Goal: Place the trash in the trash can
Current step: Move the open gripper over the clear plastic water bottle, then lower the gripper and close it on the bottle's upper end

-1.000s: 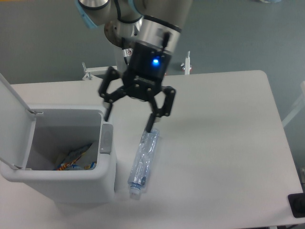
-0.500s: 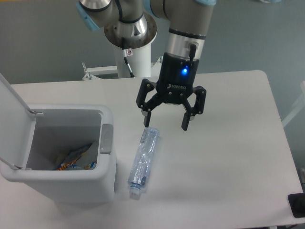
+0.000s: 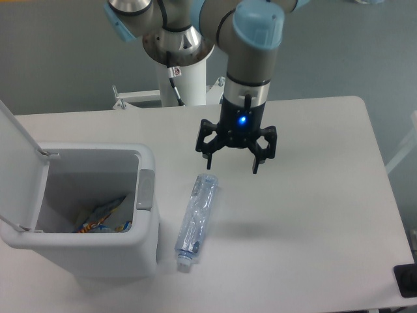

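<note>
A clear crushed plastic bottle [image 3: 195,220] lies on the white table, cap end toward the front edge, just right of the trash can [image 3: 148,235]. The can stands at the left with its lid [image 3: 16,156] swung up and open. Inside it lies a blue-orange snack packet [image 3: 104,217]. My gripper [image 3: 232,164] hangs open above the table, up and to the right of the bottle's far end, with nothing between its fingers.
The arm's white base column [image 3: 182,78] rises behind the table's far edge. A small white bracket [image 3: 254,88] stands at the far edge. A dark object [image 3: 406,280] sits at the front right corner.
The gripper has swung right, away from above the can and bottle, and come down toward the table's middle. It stays open. The bottle and packet have not moved.
</note>
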